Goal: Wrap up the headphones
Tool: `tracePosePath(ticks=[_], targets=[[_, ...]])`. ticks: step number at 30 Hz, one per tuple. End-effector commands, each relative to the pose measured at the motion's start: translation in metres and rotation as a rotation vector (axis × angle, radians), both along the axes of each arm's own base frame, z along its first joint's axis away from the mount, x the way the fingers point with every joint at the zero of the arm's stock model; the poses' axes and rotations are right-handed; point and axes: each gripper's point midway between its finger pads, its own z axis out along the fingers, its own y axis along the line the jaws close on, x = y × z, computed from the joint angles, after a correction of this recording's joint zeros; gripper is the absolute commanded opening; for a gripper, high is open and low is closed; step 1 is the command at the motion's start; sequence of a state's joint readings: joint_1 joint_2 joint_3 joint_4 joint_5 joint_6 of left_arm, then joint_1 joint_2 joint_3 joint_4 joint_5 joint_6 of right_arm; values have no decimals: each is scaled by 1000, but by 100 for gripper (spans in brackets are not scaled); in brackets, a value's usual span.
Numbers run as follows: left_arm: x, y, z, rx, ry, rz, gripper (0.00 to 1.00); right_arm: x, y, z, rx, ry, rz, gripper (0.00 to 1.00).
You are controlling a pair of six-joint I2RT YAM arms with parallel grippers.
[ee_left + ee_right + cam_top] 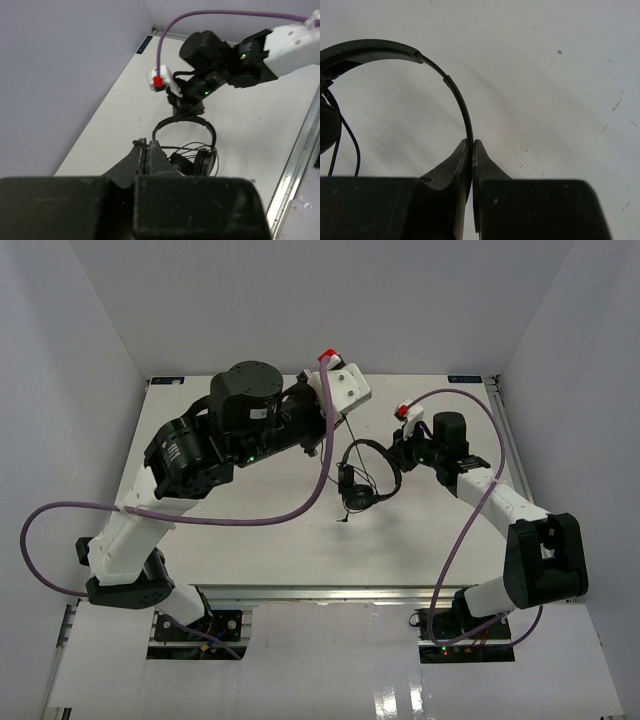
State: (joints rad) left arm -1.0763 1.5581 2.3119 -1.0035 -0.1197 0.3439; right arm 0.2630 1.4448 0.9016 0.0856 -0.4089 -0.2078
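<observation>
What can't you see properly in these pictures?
The plug on the cord: too small in the top view, lost among the earcups in the left wrist view.
Most of the headphones: cut off by the right wrist view's left edge.
The left gripper tips: mostly hidden under its own wrist in the top view.

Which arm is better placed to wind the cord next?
Likely left. The left gripper pinches the cord, free to loop it; the right gripper clamps the headband, steadying it.
</observation>
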Motion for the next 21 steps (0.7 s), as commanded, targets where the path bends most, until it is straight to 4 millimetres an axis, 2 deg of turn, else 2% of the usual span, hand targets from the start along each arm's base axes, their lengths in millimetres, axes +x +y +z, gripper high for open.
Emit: tracePosePath(ticks=[1, 6, 9, 16, 21], targets=[[7, 57, 29, -35, -94, 176, 0, -22, 9, 26, 42, -108, 226, 8], [18, 78, 27, -21, -110, 255, 0, -62, 11, 34, 70, -111, 399, 8], [27, 90, 23, -2, -116, 297, 0, -88, 14, 45, 112, -133, 491, 8], [45, 116, -11, 42, -59, 364, 0, -130, 10, 95, 235, -192, 582, 8], [46, 125, -39, 48, -16, 385, 0, -138, -2, 134, 345, -160, 589, 8]])
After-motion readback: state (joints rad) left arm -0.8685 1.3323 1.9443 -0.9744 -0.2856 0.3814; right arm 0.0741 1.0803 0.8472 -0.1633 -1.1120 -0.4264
